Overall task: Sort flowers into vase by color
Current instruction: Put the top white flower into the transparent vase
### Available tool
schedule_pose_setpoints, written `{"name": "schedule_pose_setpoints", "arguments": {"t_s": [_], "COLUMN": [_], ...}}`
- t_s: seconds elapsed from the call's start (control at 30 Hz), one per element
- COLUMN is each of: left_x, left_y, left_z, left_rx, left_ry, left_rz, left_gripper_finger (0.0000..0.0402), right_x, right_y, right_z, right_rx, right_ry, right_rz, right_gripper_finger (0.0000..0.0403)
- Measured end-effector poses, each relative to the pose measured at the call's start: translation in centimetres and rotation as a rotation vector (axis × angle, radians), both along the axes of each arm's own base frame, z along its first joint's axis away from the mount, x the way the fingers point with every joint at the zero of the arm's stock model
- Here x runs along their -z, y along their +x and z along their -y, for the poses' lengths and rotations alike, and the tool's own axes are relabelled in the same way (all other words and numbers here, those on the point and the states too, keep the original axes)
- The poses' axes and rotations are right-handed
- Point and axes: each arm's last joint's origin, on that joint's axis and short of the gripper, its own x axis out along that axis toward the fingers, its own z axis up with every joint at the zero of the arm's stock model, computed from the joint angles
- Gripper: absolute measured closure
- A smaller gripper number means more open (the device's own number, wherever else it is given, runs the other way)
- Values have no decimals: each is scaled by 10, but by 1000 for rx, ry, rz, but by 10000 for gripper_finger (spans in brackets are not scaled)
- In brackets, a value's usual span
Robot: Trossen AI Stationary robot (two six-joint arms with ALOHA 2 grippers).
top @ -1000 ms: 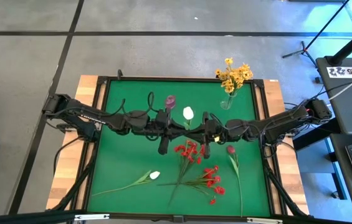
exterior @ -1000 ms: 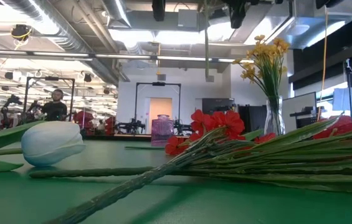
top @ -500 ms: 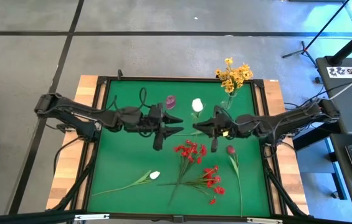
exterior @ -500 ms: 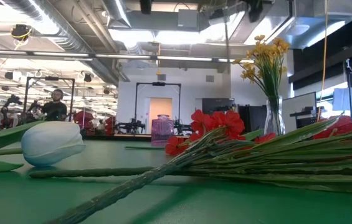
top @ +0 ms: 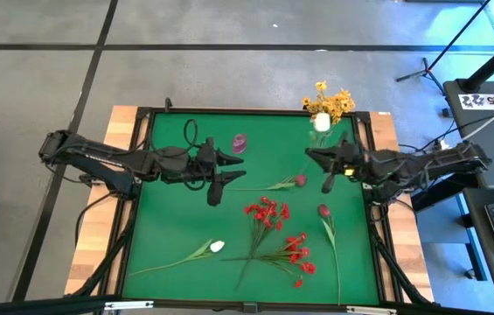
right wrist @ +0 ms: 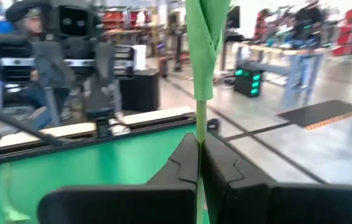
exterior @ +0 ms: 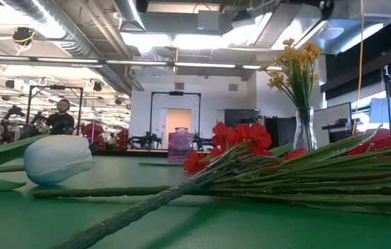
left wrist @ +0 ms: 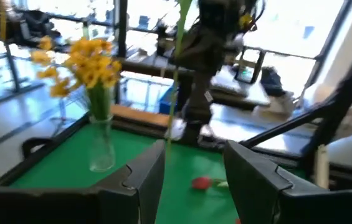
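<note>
Now right gripper [right wrist: 198,163] jaws clamp white tulip [top: 322,123] stem, upright, bloom up; left gripper [left wrist: 193,168] jaws open, empty.

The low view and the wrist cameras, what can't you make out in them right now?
- Low view: both claws are out of frame above; the white tulip and red blossom sprays fill the foreground.
- Right wrist view: the held stem runs off the top edge, so its blossom is unseen.
- Left wrist view: motion blur smears the right arm.

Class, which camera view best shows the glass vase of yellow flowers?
The low view: the glass vase and its yellow flowers show upright, side-on. The high view looks straight down on them; the left wrist view blurs them; the right wrist view misses them.
</note>
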Motion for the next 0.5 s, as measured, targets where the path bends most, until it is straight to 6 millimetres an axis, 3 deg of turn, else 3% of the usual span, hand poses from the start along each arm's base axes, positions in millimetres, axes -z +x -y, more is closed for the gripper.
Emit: {"name": "schedule_pose_setpoints", "arguments": {"t_s": [0.27,0.5], "left_x": [6,7], "left_y": [-2,-1], "left_z": [-3,-10], "left_rx": [-72,-96], "left_ry": [26,25], "left_rz": [-70,-75], "left_gripper_finger": [243,243], "right_x": [5,2], "right_y": [-43,-55], "right_z": [15,19], "right_rx": [202,300], "right_ry": [-33,-78], "right_rz": [74,58], "right_gripper_finger": [401,402]}}
